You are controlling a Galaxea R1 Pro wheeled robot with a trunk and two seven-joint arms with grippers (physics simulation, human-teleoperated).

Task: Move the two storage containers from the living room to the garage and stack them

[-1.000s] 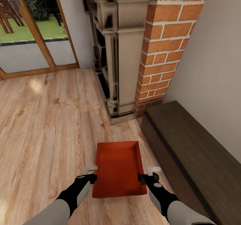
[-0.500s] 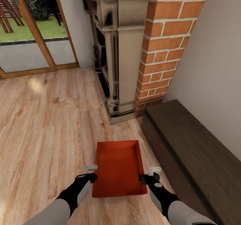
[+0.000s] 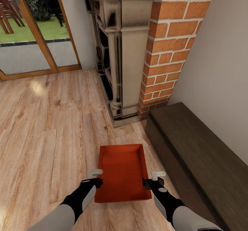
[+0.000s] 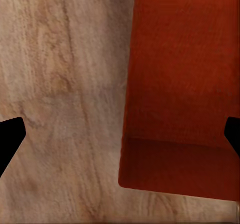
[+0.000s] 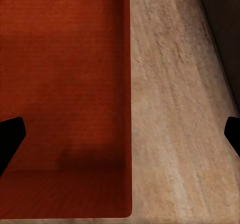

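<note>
Left gripper (image 3: 97,177) shifted inward, jaws astride container (image 3: 122,172) wall

A storage container (image 3: 123,171) is positioned on the wood plank floor (image 3: 48,127), directly ahead of the robot, with the left gripper (image 3: 95,176) located at its left wall and the right gripper (image 3: 155,178) at its right wall. In each wrist view, a container wall is straddled by the spread jaws, one finger being placed over the container interior and the other over the floor. The fireplace (image 3: 120,52) is situated beyond the container, a low cabinet (image 3: 199,158) is set to the right along the wall, and a glazed door (image 3: 27,31) is located at far left.
</note>
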